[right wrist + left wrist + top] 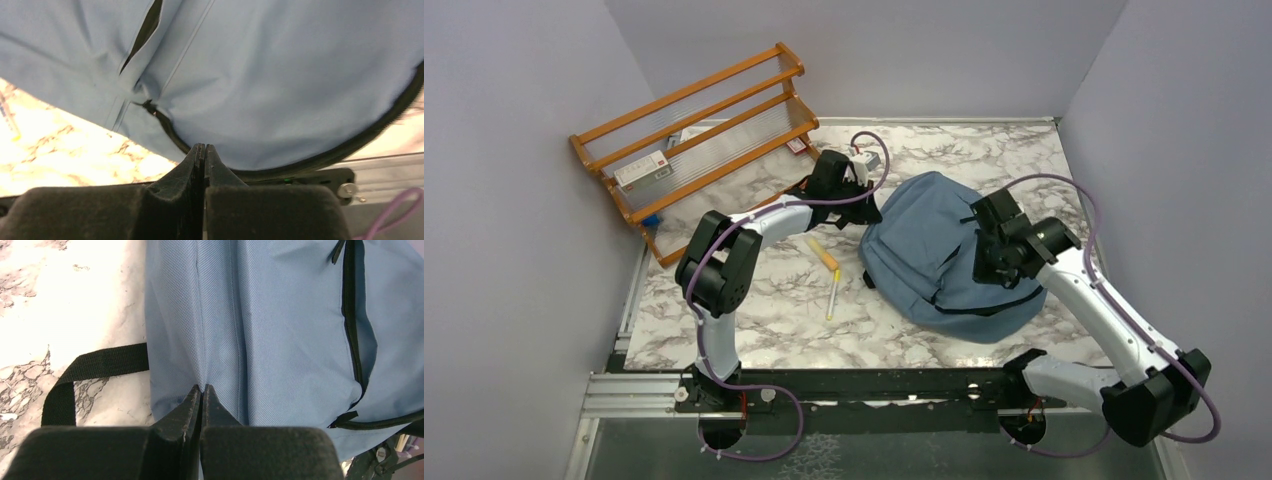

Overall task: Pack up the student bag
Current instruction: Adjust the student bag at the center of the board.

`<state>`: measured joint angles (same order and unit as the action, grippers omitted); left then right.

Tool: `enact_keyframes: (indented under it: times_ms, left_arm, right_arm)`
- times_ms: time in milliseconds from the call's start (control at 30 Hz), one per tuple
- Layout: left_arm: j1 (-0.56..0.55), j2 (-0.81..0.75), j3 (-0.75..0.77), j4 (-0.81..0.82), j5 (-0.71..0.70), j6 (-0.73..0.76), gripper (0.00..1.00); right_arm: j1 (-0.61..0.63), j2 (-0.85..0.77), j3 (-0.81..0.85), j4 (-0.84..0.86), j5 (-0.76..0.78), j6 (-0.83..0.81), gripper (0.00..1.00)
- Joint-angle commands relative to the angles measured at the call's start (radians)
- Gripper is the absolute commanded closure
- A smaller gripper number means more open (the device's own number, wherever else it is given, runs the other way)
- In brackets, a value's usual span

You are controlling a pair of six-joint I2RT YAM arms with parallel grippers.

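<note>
The student bag (pixel 929 250), dusty blue with black zippers, lies flat on the marble table, right of centre. My left gripper (pixel 865 208) is at the bag's upper left edge. In the left wrist view it (pixel 201 387) is shut, and a crease of the bag's fabric (pixel 280 330) runs into its tips. A black strap (pixel 95 365) lies on the table to the left. My right gripper (pixel 986 262) is over the bag's middle. In the right wrist view it (pixel 204 146) is shut, its tips in front of the black zipper edge (pixel 320 157), with nothing seen between them.
An orange wooden rack (pixel 694 130) stands at the back left with a white box (pixel 642 170) on it. An orange marker (pixel 824 254) and a yellow-tipped pen (pixel 833 293) lie on the table left of the bag. Grey walls close three sides.
</note>
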<state>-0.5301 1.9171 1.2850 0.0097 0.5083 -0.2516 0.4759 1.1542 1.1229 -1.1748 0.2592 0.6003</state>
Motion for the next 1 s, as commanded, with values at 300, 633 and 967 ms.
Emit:
enact_keyframes:
  times_ms: [300,633,967]
  left_arm:
    - [0.019,0.247,0.454,-0.123,-0.093,-0.001,1.0]
    - [0.098,0.389,0.735,-0.2,-0.078,-0.005,1.0]
    - [0.116,0.177,0.493,-0.105,-0.016,-0.096,0.55]
  right_arm:
    - [-0.003,-0.252,-0.177,0.18,-0.114,0.099,0.84]
    - [-0.003,-0.324,-0.233,0.192,-0.104,0.138,0.81]
    - [-0.003,-0.343,-0.266,0.296,-0.09,0.151,0.64]
